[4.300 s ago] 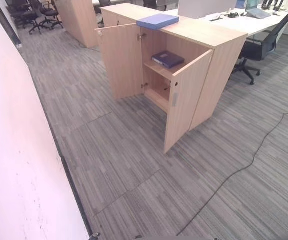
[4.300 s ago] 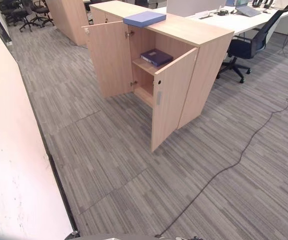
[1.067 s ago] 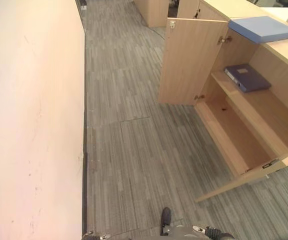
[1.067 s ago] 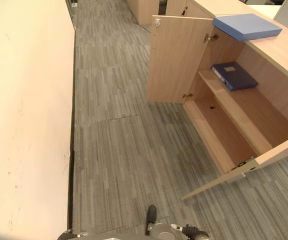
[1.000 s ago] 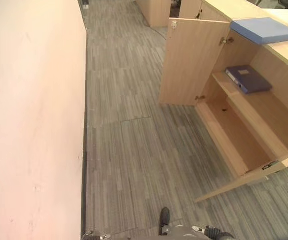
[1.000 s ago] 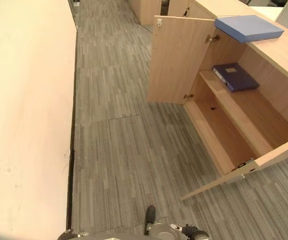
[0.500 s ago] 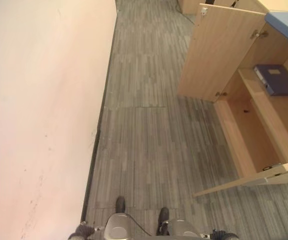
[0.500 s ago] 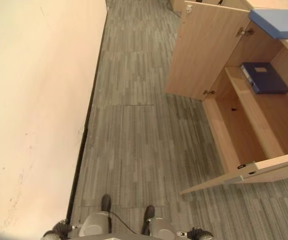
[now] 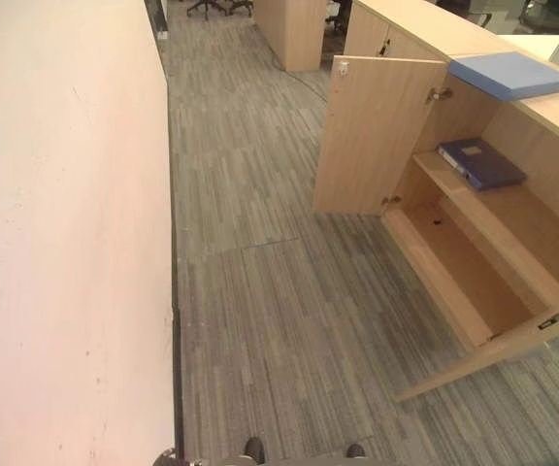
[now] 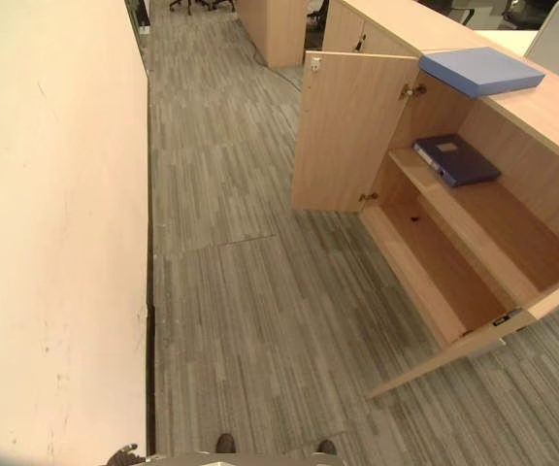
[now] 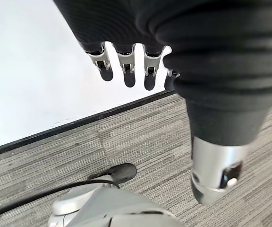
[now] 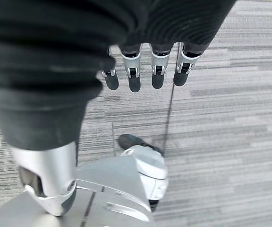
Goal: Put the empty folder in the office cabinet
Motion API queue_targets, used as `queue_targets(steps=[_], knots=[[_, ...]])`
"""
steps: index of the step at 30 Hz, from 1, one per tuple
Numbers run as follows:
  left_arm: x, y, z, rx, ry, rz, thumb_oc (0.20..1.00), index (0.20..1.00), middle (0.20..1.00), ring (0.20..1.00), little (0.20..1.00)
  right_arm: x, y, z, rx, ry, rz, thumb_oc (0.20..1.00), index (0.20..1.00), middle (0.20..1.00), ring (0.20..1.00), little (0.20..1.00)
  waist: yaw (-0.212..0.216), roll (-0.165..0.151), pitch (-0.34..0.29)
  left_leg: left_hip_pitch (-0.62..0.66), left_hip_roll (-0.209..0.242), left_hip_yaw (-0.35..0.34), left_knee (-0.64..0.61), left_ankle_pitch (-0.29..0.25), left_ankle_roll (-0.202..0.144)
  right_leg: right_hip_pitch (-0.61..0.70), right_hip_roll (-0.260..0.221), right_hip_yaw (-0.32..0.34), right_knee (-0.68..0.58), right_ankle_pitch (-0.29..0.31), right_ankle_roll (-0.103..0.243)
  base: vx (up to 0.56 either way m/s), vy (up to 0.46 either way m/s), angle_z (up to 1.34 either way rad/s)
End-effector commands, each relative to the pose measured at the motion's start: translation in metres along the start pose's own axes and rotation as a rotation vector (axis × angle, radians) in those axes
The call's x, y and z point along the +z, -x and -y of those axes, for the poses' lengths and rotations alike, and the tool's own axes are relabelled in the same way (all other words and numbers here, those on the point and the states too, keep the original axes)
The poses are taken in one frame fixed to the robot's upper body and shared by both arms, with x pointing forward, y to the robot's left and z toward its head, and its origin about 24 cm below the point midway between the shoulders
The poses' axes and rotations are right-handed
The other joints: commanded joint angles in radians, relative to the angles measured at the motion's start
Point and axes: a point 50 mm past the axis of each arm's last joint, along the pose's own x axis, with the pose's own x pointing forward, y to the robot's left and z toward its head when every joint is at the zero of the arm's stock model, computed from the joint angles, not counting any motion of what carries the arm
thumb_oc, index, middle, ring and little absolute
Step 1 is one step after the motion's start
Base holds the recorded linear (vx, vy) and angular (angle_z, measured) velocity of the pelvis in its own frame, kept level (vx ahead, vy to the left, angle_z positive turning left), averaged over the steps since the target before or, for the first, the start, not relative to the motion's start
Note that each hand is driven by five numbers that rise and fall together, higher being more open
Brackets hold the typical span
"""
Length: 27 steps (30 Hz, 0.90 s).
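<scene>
Fingers [image 11: 129, 71] of my left hand [image 11: 183, 42] hang straight and loose above the carpet [image 9: 260, 320], a little apart from each other and holding nothing; past them I see the white wall [image 11: 27, 71] and its dark skirting strip. My right hand [image 12: 55, 56] matches it: its fingers [image 12: 157, 71] point down in a relaxed row, the thumb [image 12: 48, 184] off to one side, with only grey striped carpet beneath.

From the head cameras, the office cabinet [image 9: 542, 107] stands with both doors swung wide. The left door [image 9: 377, 136] stands out at an angle from the cabinet front, and the right door [image 9: 498, 354] juts toward me, seen edge-on. On the cabinet's upper shelf [image 9: 512, 209] a dark blue folder [image 9: 481, 162] lies flat, near the back at the hinge side of the left door. On top of the cabinet, above that shelf, a light blue folder [image 9: 509, 75] lies flat near the front edge. I cannot tell from here which of the two is the empty one. The lower shelf [image 9: 449, 277] carries nothing I can make out.

Beyond the cabinet's far end another wooden unit [image 9: 294, 29] stands on the carpet, with what look like office chairs [image 9: 216, 6] farther off, though they are small and cut off.
</scene>
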Motion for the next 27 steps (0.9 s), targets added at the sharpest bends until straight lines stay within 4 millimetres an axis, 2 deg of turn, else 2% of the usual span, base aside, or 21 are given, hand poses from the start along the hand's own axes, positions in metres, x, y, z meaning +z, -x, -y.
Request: queue_targets(steps=[1,3,5,6,7,8,9,10,11,12,13,14,17,18,20,21,24,26,27], knots=[[-0.006,0.0,-0.005,0.014,-0.001,-0.03,1.0,1.0,1.0,1.0,1.0,0.064,0.002,-0.014,0.051,0.037,0.138,1.0,1.0,1.0,1.0,1.0,0.025,0.007,0.009,-0.068,-0.033,-0.093,0.002,-0.025,-0.005,0.108,-0.041,-0.019,0.044,0.051,0.045,0.11,0.123,-0.02],[-0.005,0.0,-0.003,0.002,0.008,-0.027,1.0,1.0,1.0,1.0,1.0,0.047,0.001,-0.013,0.061,0.004,0.109,1.0,1.0,1.0,1.0,1.0,0.021,0.011,0.01,-0.048,-0.056,-0.102,0.002,-0.04,0.013,0.079,-0.078,-0.023,0.146,0.114,0.045,0.1,0.17,0.12],[-0.013,0.001,-0.004,0.005,0.012,-0.054,1.0,1.0,1.0,1.0,1.0,0.044,0.001,-0.008,0.049,-0.012,0.103,1.0,1.0,1.0,1.0,1.0,0.025,0.016,0.023,-0.026,-0.077,-0.102,0.002,-0.055,0.034,0.053,-0.121,-0.055,0.241,0.179,0.035,0.09,0.207,0.22],[-0.016,0.001,-0.006,0.01,0.012,-0.066,1.0,1.0,1.0,1.0,1.0,0.048,0.001,-0.008,0.046,-0.017,0.121,1.0,1.0,1.0,1.0,1.0,0.029,0.021,0.03,-0.015,-0.077,-0.094,0.002,-0.065,0.038,0.041,-0.139,-0.1,0.281,0.182,0.026,0.18,0.181,0.18],[-0.021,0.002,-0.007,0.01,0.009,-0.085,1.0,1.0,1.0,1.0,1.0,0.058,0.002,-0.01,0.056,-0.013,0.16,1.0,1.0,1.0,1.0,1.0,0.034,0.021,0.046,0.025,-0.071,-0.08,0.002,-0.105,0.035,0.018,-0.16,-0.17,0.344,0.139,0.034,0.2,0.068,0.0],[-0.022,0.002,-0.009,0.012,0.004,-0.089,1.0,1.0,1.0,1.0,1.0,0.076,0.005,-0.01,0.061,0.001,0.22,1.0,1.0,1.0,1.0,1.0,0.034,0.025,0.059,0.039,-0.048,-0.071,0.002,-0.11,0.027,-0.025,-0.121,-0.214,0.31,0.09,0.021,0.2,-0.044,-0.15],[-0.024,0.002,-0.01,0.013,0.004,-0.096,1.0,1.0,1.0,1.0,1.0,0.088,0.007,-0.01,0.063,0.008,0.258,1.0,1.0,1.0,1.0,1.0,0.03,0.03,0.071,0.05,-0.036,-0.072,0.002,-0.11,0.021,-0.047,-0.093,-0.222,0.275,0.077,0.018,0.08,-0.089,-0.29],[-0.024,0.002,-0.01,0.013,0.004,-0.095,1.0,1.0,1.0,1.0,1.0,0.088,0.007,-0.01,0.063,0.008,0.258,1.0,1.0,1.0,1.0,1.0,0.03,0.031,0.072,0.05,-0.036,-0.072,0.002,-0.11,0.02,-0.046,-0.092,-0.222,0.275,0.077,0.018,0.0,-0.086,-0.19],[-0.024,0.002,-0.011,0.014,0.001,-0.095,1.0,1.0,1.0,1.0,1.0,0.099,0.009,-0.009,0.063,0.012,0.296,1.0,1.0,1.0,1.0,1.0,0.024,0.03,0.084,0.048,-0.036,-0.073,0.002,-0.091,0.021,-0.076,-0.064,-0.231,0.211,0.092,0.001,0.06,-0.138,-0.05],[-0.023,0.002,-0.01,0.015,0.0,-0.088,1.0,1.0,1.0,1.0,1.0,0.113,0.013,-0.007,0.062,0.011,0.342,1.0,1.0,1.0,1.0,1.0,0.011,0.022,0.11,0.078,-0.039,-0.091,0.002,-0.102,0.01,-0.121,0.005,-0.187,0.067,0.115,0.009,0.06,-0.139,-0.08],[-0.023,0.002,-0.01,0.015,0.0,-0.088,1.0,1.0,1.0,1.0,1.0,0.113,0.013,-0.007,0.061,0.011,0.343,1.0,1.0,1.0,1.0,1.0,0.011,0.023,0.111,0.08,-0.038,-0.091,0.002,-0.103,0.01,-0.118,0.006,-0.187,0.064,0.116,0.009,0.2,-0.186,-0.06],[-0.021,0.002,-0.011,0.02,0.004,-0.08,1.0,1.0,1.0,1.0,1.0,0.125,0.016,-0.005,0.057,0.005,0.379,1.0,1.0,1.0,1.0,1.0,-0.002,0.008,0.127,0.106,-0.042,-0.101,0.002,-0.116,0.001,-0.159,0.056,-0.141,-0.041,0.159,0.025,0.17,-0.13,-0.01],[-0.02,0.002,-0.013,0.029,0.023,-0.077,1.0,1.0,1.0,1.0,1.0,0.13,0.017,-0.005,0.061,0.005,0.392,1.0,1.0,1.0,1.0,1.0,-0.006,-0.006,0.127,0.118,-0.046,-0.112,0.002,-0.128,-0.006,-0.181,0.074,-0.129,-0.1,0.187,0.037,0.16,-0.125,0.26],[-0.019,0.001,-0.014,0.031,0.027,-0.072,1.0,1.0,1.0,1.0,1.0,0.128,0.017,-0.006,0.066,0.006,0.388,1.0,1.0,1.0,1.0,1.0,-0.005,-0.015,0.116,0.13,-0.047,-0.127,0.002,-0.147,-0.011,-0.16,0.075,-0.142,-0.135,0.192,0.037,0.2,-0.153,0.35],[-0.019,0.001,-0.014,0.031,0.027,-0.072,1.0,1.0,1.0,1.0,1.0,0.128,0.017,-0.006,0.066,0.006,0.387,1.0,1.0,1.0,1.0,1.0,-0.006,-0.015,0.117,0.132,-0.046,-0.128,0.002,-0.148,-0.011,-0.156,0.076,-0.144,-0.138,0.193,0.037,0.21,-0.163,0.25],[-0.025,0.003,-0.013,0.031,0.029,-0.099,1.0,1.0,1.0,1.0,1.0,0.118,0.014,-0.005,0.064,0.026,0.352,1.0,1.0,1.0,1.0,1.0,-0.005,-0.019,0.095,0.165,-0.014,-0.139,0.002,-0.173,-0.023,-0.136,0.084,-0.166,-0.111,0.188,0.02,0.28,-0.223,0.3],[-0.026,0.003,-0.013,0.029,0.028,-0.106,1.0,1.0,1.0,1.0,1.0,0.113,0.012,-0.004,0.062,0.026,0.334,1.0,1.0,1.0,1.0,1.0,-0.01,-0.018,0.084,0.171,0.003,-0.147,0.002,-0.177,-0.031,-0.138,0.088,-0.17,-0.098,0.176,0.015,0.27,-0.213,0.36],[-0.029,0.004,-0.012,0.026,0.03,-0.118,1.0,1.0,1.0,1.0,1.0,0.095,0.008,-0.001,0.05,0.022,0.27,1.0,1.0,1.0,1.0,1.0,-0.016,-0.004,0.068,0.198,0.063,-0.149,0.013,-0.191,-0.053,-0.127,0.118,-0.174,-0.056,0.115,-0.012,0.37,-0.363,0.17],[-0.025,0.003,-0.011,0.021,0.025,-0.106,1.0,1.0,1.0,1.0,1.0,0.076,0.004,-0.001,0.045,-0.005,0.211,1.0,1.0,1.0,1.0,1.0,-0.025,-0.012,0.067,0.152,0.113,-0.136,0.148,-0.205,-0.085,-0.097,0.147,-0.171,-0.031,0.05,-0.046,0.27,-0.343,0.03]])
